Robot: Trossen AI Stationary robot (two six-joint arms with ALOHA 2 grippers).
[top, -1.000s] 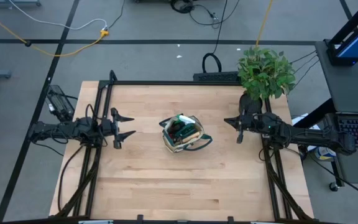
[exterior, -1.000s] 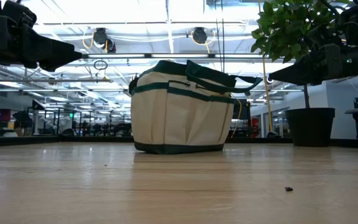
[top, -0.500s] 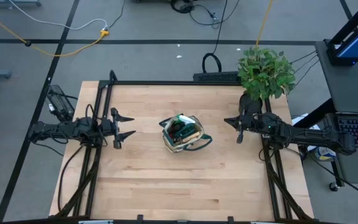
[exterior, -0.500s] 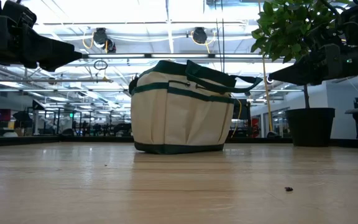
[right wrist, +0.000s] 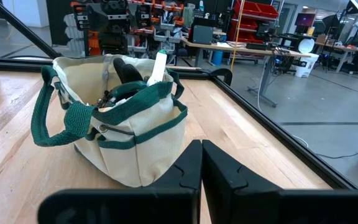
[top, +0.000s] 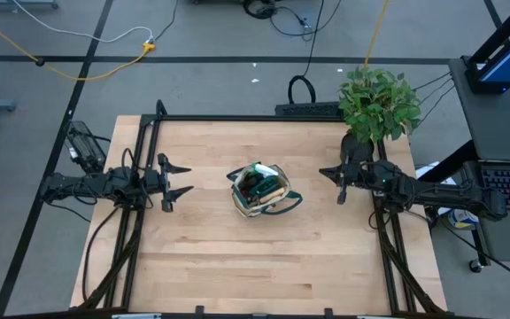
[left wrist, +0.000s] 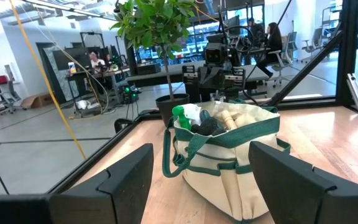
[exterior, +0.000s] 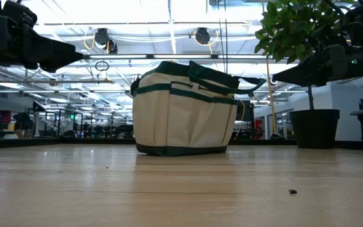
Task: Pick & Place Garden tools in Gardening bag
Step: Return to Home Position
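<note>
Fingers of the left arm (left wrist: 122,182) spread, right arm's fingers (right wrist: 182,171) pressed together; both flank the round tan fabric green-trimmed bag (top: 259,188) mid-surface (top: 237,266), wooden-handled tools (left wrist: 235,117) inside. A homing swing could snag its loose loop handle (right wrist: 61,124).

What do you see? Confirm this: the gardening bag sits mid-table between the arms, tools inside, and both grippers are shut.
Not quite. The left gripper is open: the left wrist view shows it spread wide in front of the gardening bag. Only the right gripper is shut. The rest holds: the bag sits in the middle of the table between the arms, tools inside.
</note>
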